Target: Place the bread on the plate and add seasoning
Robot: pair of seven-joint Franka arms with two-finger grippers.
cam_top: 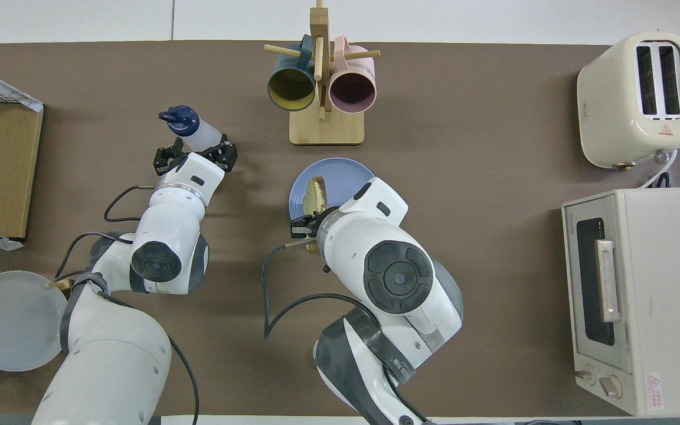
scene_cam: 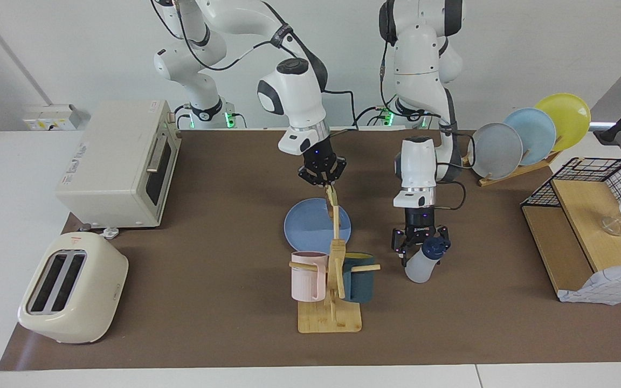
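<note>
My right gripper (scene_cam: 325,182) is shut on the upper edge of the bread (scene_cam: 333,198), a tan slice that hangs on edge over the blue plate (scene_cam: 305,229). In the overhead view the bread (cam_top: 315,196) shows over the plate (cam_top: 346,171), on the side nearer the robots, with the right gripper (cam_top: 306,227) mostly hidden under its arm. My left gripper (scene_cam: 421,249) is open around the seasoning bottle (scene_cam: 421,267), whitish with a navy cap, which leans tilted beside the plate toward the left arm's end. In the overhead view the bottle (cam_top: 189,127) pokes out from the left gripper (cam_top: 195,152).
A wooden mug tree (scene_cam: 332,318) with a pink mug (scene_cam: 306,277) and a dark teal mug (scene_cam: 359,280) stands just farther from the robots than the plate. A toaster (scene_cam: 73,288) and toaster oven (scene_cam: 122,161) are at the right arm's end. A plate rack (scene_cam: 526,137) and wire basket (scene_cam: 591,215) are at the left arm's end.
</note>
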